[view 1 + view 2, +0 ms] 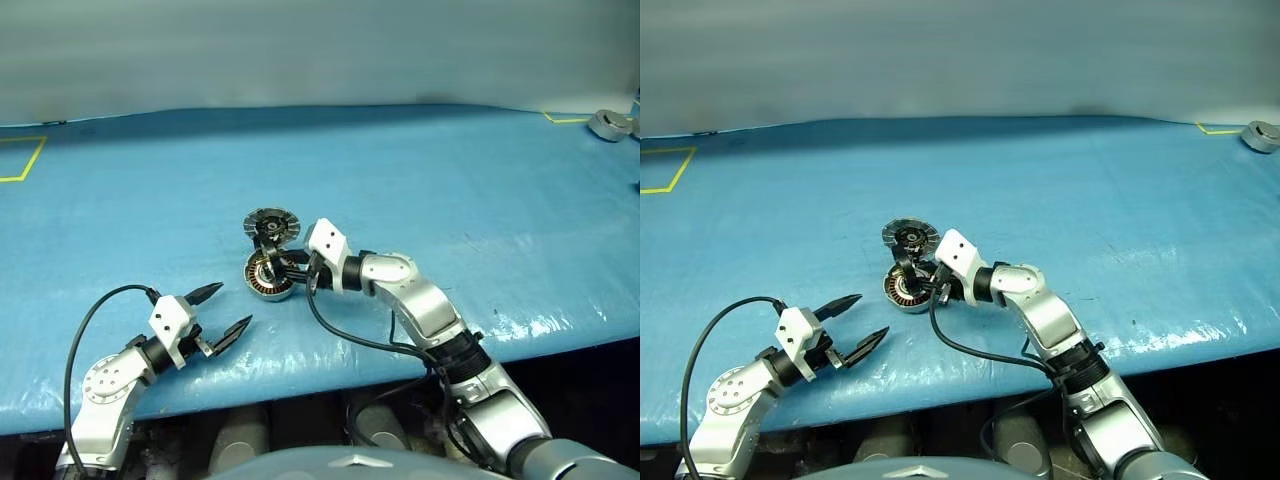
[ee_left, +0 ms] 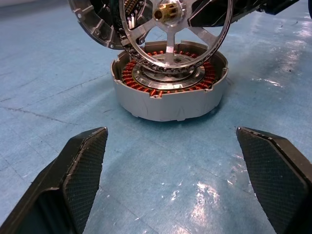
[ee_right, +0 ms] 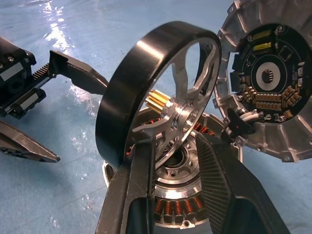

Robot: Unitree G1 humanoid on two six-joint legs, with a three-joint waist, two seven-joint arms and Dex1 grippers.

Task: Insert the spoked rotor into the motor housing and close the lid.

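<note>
Right wrist view shows the right pincer (image 3: 175, 161) pinching the black-rimmed, silver-spoked rotor (image 3: 156, 92), tilted just above the round copper-wound motor housing (image 2: 168, 85), probably for insertion. The grey round lid (image 3: 268, 83) stands open, and the left pincer (image 1: 220, 310) waits spread nearby.

In the left wrist view, the spoked rotor (image 2: 168, 29) and the lid (image 2: 95, 22) beyond the left pincer (image 2: 183, 180) were cut off by the picture's edge. The rotor hid the far part of the motor housing (image 2: 168, 95). In the right wrist view, the right pincer (image 3: 178, 187) covered the housing's near windings, and the lid's far rim ran off the edge. A grey round part (image 1: 611, 124) well beyond the right pincer was too small to identify.
</note>
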